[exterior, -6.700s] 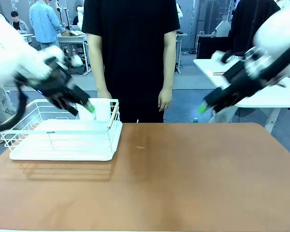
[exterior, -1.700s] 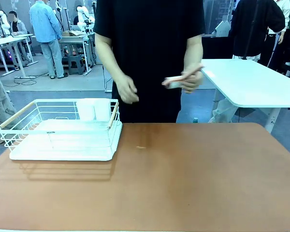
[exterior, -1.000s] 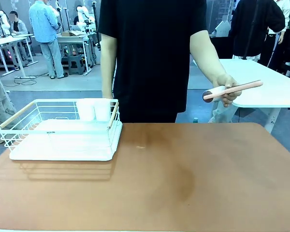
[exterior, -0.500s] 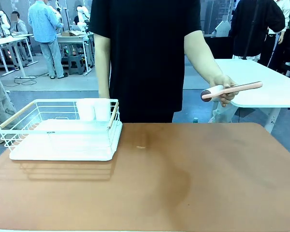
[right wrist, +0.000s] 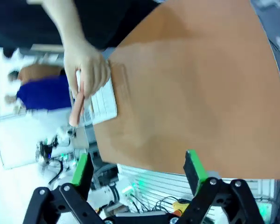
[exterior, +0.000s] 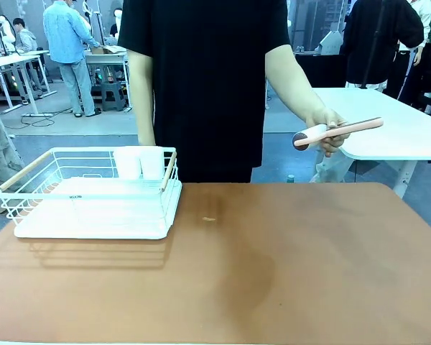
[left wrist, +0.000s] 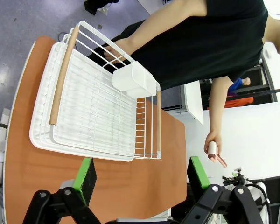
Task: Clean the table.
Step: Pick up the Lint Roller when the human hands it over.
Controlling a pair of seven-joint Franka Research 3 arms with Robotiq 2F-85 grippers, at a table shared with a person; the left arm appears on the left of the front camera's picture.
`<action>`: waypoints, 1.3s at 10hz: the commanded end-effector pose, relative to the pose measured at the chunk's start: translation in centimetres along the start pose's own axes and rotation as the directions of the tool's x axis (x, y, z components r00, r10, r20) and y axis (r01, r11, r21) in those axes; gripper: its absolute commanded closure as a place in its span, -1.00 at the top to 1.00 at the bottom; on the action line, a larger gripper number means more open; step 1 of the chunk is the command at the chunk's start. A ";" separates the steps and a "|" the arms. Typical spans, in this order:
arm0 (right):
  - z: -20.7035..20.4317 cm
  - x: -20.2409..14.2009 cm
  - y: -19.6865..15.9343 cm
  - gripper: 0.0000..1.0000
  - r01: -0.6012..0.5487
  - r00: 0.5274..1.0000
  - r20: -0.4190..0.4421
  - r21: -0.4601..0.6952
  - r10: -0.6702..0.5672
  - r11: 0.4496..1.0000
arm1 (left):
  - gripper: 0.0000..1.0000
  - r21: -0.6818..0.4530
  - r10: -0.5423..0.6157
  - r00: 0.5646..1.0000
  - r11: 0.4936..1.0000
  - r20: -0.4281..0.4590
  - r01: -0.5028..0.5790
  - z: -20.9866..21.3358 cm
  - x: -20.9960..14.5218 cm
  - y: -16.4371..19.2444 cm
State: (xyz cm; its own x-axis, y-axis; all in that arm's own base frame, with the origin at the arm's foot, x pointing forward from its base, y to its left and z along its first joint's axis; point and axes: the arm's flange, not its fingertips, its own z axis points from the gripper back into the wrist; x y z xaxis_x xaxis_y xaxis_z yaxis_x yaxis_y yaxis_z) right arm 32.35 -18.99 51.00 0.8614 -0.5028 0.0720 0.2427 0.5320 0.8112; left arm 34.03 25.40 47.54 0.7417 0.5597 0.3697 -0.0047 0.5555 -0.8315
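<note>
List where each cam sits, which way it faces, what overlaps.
Front: fixed on robot's side, facing across the table at the person, whose hand holds a pink-handled roller.
Left wrist: above the table, looking down past the open left gripper at the white rack.
Right wrist: above the table, open right gripper toward that hand.
Shared: all three show the roller.

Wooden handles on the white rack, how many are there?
2. One wooden handle runs along the left end of the white rack; the other handle runs along its right end, beside the white holder. None looks hidden.
</note>
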 end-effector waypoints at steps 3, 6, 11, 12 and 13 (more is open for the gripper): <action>-8.9 -6.5 8.1 1.00 0.182 0.981 0.076 -0.087 -0.176 0.979 | 1.00 -0.028 0.003 1.000 1.000 0.010 -0.002 0.2 0.1 0.0; -13.2 -6.8 9.1 1.00 0.235 0.970 0.074 -0.066 -0.230 0.970 | 1.00 -0.028 0.003 1.000 1.000 0.010 -0.002 0.2 0.1 0.0; -17.1 -6.7 10.6 1.00 0.243 0.963 0.118 0.010 -0.243 0.970 | 1.00 -0.028 0.003 1.000 1.000 0.010 -0.002 0.2 0.1 0.0; -17.8 -6.7 10.7 1.00 0.247 0.961 0.124 0.024 -0.248 0.969 | 1.00 -0.028 0.003 1.000 1.000 0.010 -0.002 0.2 0.1 0.0; -18.2 -6.6 10.8 1.00 0.244 0.960 0.131 0.041 -0.247 0.969 | 1.00 -0.028 0.003 1.000 1.000 0.010 -0.002 0.2 0.1 0.0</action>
State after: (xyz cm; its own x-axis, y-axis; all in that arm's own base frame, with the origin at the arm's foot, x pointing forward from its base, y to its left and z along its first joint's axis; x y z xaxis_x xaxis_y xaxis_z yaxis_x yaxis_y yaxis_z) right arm 37.29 1.44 49.63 0.7231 -0.6872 -0.0698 0.4441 0.3852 0.8089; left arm 34.04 25.42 47.49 0.7419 0.5603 0.3682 -0.0072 0.5558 -0.8313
